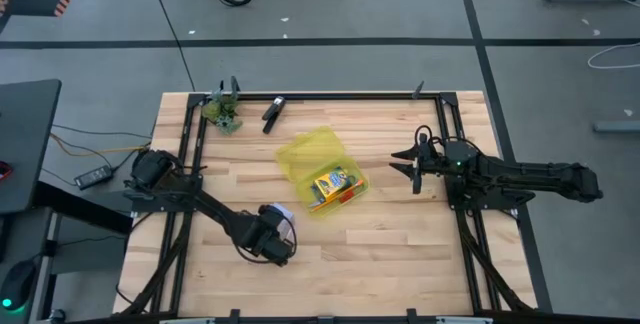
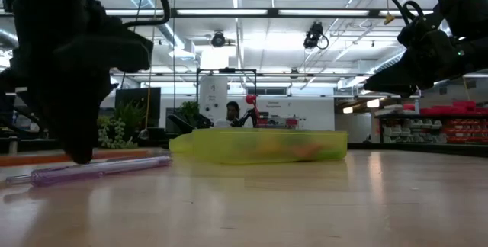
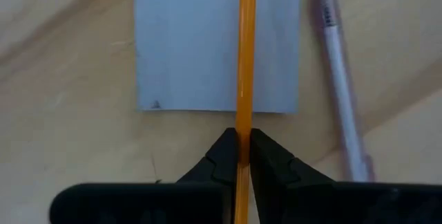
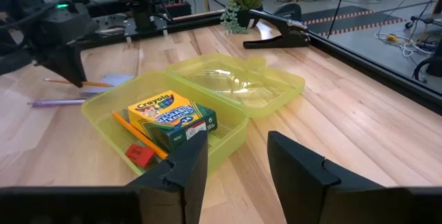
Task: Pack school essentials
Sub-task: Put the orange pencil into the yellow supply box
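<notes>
My left gripper [image 3: 243, 140] stands at the table's near left part, shut on a thin orange pencil [image 3: 246, 51] that runs over the pale blue-white note pad [image 3: 207, 41]. A pink pencil [image 3: 340, 79] lies on the wood beside the pad. The open translucent yellow case [image 1: 312, 154] sits mid-table, holding the yellow-green crayon box [image 4: 169, 117], a second orange pencil [image 4: 138, 133] and the red eraser [image 4: 140, 155]. My right gripper [image 4: 238, 146] hovers open to the case's right, touching nothing. I see no scissors. My left gripper pinches the orange pencil's shaft [image 3: 244, 117] between its two fingertips [image 3: 224, 156], just off the note pad's edge. The fingers come from above, pointing down, and lie across the pencil. The pencil stretches away over the pad; whether it is lifted clear I cannot tell.
A black clip-like object [image 1: 273, 112] and a small potted plant [image 1: 225, 114] sit near the far edge. The case's open lid [image 4: 242, 82] lies flat on the far side of its tray. Bare wood [image 1: 400, 254] spreads along the near edge and to the right.
</notes>
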`<action>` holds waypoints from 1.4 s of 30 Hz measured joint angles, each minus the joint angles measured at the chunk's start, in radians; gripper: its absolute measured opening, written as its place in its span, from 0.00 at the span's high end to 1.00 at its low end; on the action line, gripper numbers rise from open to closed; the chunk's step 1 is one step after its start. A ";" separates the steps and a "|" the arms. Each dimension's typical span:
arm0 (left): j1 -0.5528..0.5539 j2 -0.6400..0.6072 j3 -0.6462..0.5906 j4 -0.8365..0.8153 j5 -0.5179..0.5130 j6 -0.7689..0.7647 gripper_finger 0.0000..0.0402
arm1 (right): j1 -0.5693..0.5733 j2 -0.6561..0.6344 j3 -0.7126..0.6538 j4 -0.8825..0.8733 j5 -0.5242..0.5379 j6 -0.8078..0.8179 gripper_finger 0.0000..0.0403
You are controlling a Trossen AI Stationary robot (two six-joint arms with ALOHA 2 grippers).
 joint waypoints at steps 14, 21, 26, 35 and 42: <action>0.004 -0.004 0.093 -0.157 -0.053 0.036 0.93 | 0.000 0.000 0.000 0.000 0.000 0.000 0.61; 0.021 -0.005 0.148 -0.202 -0.102 0.124 0.93 | 0.000 0.000 0.000 0.000 0.000 0.000 0.61; 0.045 -0.006 0.162 -0.208 -0.116 0.192 0.93 | 0.000 0.000 0.000 0.000 0.000 0.000 0.61; 0.081 -0.006 0.162 -0.208 -0.129 0.284 0.93 | 0.000 0.000 0.000 0.000 0.000 0.000 0.61; 0.091 -0.008 0.163 -0.205 -0.145 0.337 0.93 | 0.000 0.000 0.000 0.000 0.000 0.000 0.61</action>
